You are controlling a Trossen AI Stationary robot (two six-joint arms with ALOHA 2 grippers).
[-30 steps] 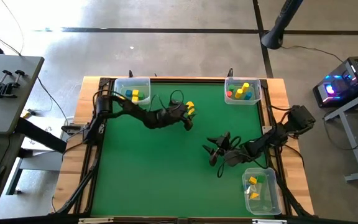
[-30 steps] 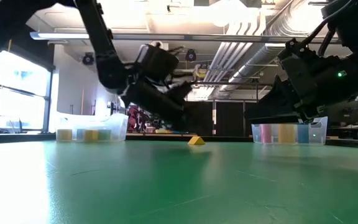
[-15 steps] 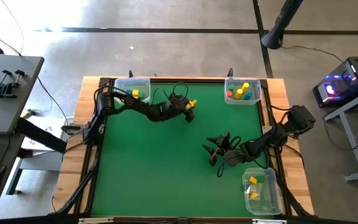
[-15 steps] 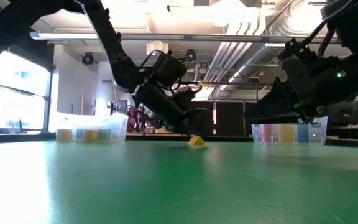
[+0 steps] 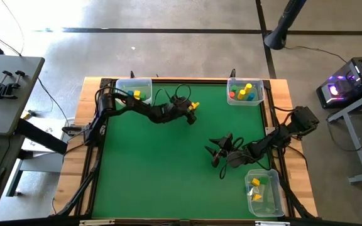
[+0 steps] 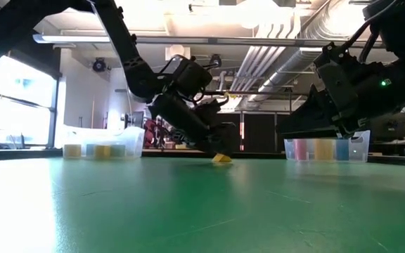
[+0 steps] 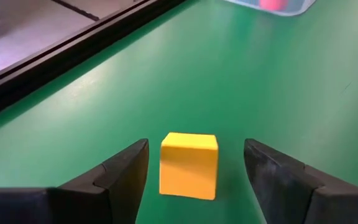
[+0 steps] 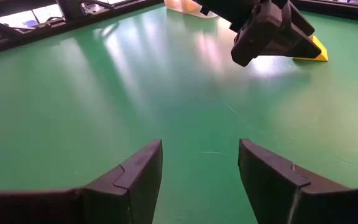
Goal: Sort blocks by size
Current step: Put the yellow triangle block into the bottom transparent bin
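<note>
Lowered left claw (image 7: pixel 191 180) around yellow block (image 7: pixel 189 164)

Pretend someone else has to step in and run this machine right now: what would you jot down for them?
Left end effector: open, low over the mat near the far edge, fingers on either side of a yellow block, not gripping it.
Right end effector: open, empty, waiting over bare mat on the right side.
Blocks: some lie in the far-left bin, some in the far-right bin, some in the near-right bin.
Done: nearly all blocks are binned.
Left: the yellow block is the only one on the mat; it needs gripping and dropping in the bin for its size. I can't tell which bin that is.
</note>
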